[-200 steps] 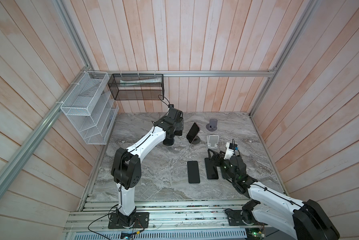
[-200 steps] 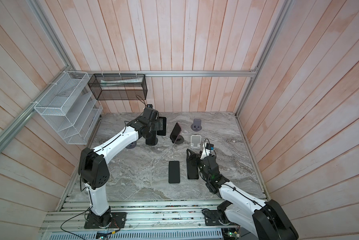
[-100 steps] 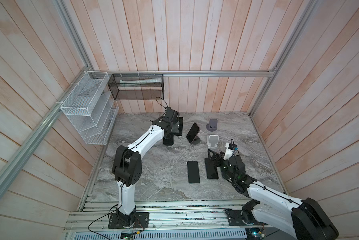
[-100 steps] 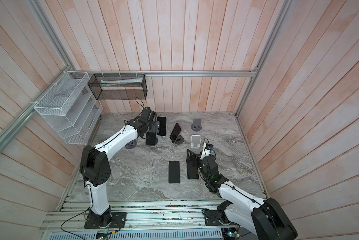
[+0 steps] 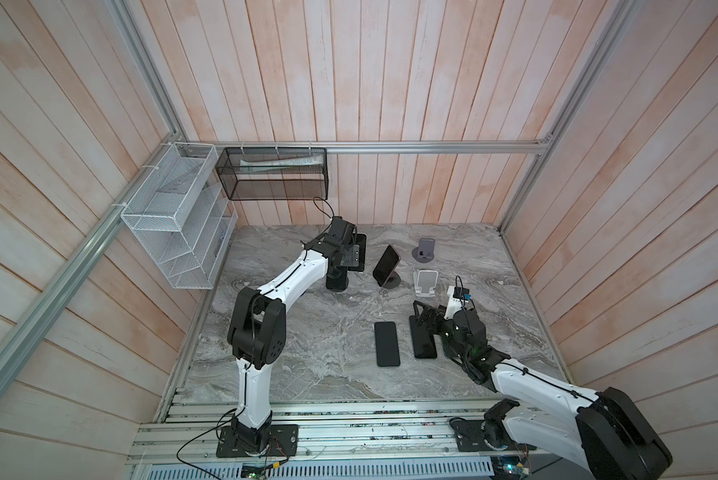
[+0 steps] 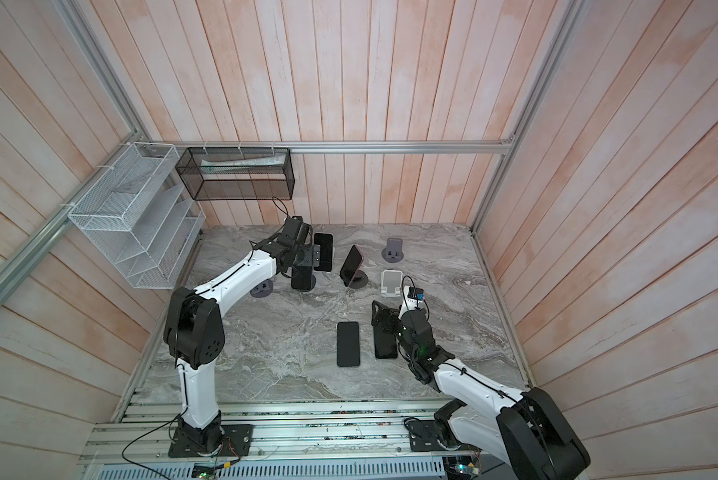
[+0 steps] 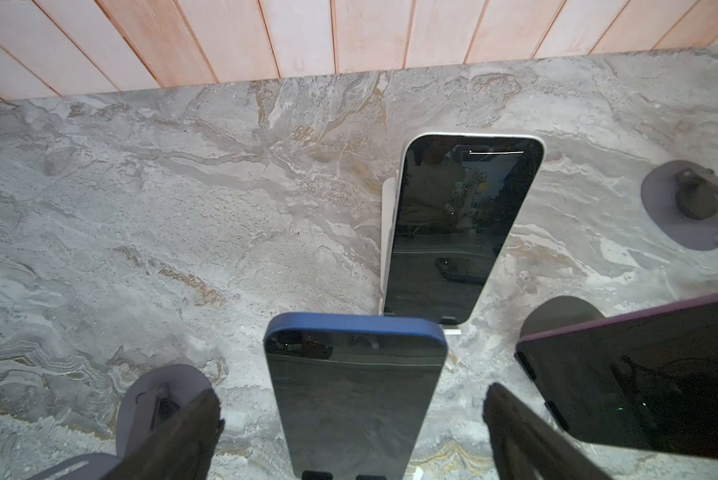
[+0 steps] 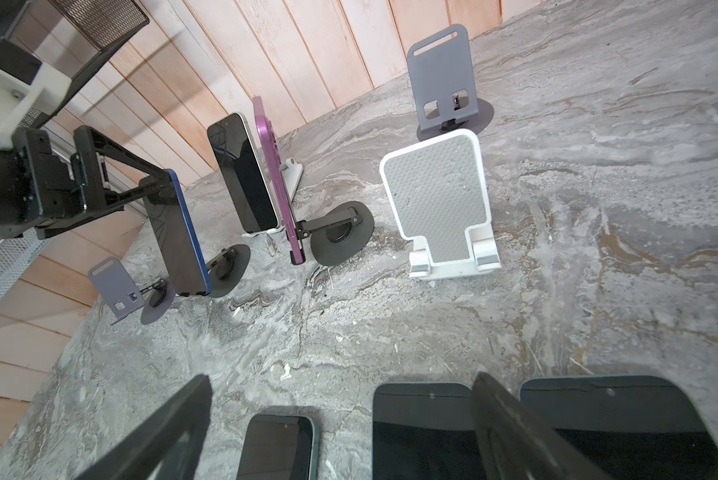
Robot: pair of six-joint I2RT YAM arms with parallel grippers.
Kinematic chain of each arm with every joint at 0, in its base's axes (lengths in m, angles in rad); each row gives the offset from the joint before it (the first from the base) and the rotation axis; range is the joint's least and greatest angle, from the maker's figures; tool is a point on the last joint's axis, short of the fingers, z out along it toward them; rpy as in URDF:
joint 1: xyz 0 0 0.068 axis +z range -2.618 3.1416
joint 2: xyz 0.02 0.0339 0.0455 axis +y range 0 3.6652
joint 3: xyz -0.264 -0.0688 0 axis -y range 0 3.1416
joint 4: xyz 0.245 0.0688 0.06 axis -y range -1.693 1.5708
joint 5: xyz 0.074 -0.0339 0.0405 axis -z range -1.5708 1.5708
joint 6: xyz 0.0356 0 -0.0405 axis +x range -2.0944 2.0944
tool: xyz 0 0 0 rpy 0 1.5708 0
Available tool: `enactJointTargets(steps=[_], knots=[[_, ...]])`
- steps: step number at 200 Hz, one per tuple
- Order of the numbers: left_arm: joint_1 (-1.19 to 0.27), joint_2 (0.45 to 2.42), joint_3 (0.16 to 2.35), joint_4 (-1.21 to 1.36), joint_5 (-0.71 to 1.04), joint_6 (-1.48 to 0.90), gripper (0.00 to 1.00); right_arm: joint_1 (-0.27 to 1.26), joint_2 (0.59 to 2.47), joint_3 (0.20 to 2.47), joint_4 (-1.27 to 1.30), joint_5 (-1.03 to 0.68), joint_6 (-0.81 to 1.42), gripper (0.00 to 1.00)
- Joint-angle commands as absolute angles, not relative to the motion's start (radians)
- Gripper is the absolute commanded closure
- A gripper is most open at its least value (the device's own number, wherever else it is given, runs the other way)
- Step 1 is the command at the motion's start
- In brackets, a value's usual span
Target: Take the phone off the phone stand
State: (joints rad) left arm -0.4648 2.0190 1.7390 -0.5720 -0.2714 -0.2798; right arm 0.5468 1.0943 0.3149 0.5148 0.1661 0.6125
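We see the left hand [image 7: 351, 397] at the far left of the table [image 7: 182, 208], fingers spread wide w/ the top of the blue phone [image 7: 355, 419] btwn them. The left wrist view shows a gap on each side, so no pinch. The blue phone stands upright, screen dark, in its dark stand [image 8: 229, 266], whose round base sits on the table.

Just right of it and a bit farther back, a white phone [image 7: 461, 224] leans in a pale stand [image 8: 294, 176]. Right of that, a purple phone [image 8: 277, 178] tilts on a black round stand [image 8: 342, 239].

Three stands are bare:
- a small gray stand [image 8: 116, 286], left of the blue phone
- a tall gray stand [image 5: 427, 249], far right
- a white stand [image 5: 426, 283], nearer than that

The right hand [image 8: 342, 378] sits low at the near right, fingers spread too, gripping nothing.

Dark phones lie flat on the table there, side by side:
- a first flat phone [image 5: 387, 344], clear of the arm
- a second flat phone [image 5: 424, 349], partly under the hand
- a third flat phone [image 8: 623, 424], which only the right wrist view shows
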Motion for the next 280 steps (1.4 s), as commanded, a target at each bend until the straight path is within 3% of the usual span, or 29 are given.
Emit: enactJointTargets(steps=[1,165,280], knots=[[-0.454,2.048,1.742,-0.550,-0.260,-0.265,0.00,0.543,1.107,0.346,0.501,0.161,0.608,0.02],[-0.434,2.098,1.802,-0.564,-0.270,-0.303,0.14,0.543,1.133,0.360,0.492,0.160,0.595,0.03],[-0.455,2.129,1.839,-0.583,-0.357,-0.343,0.15,0.543,1.148,0.371,0.481,0.141,0.606,0.04]])
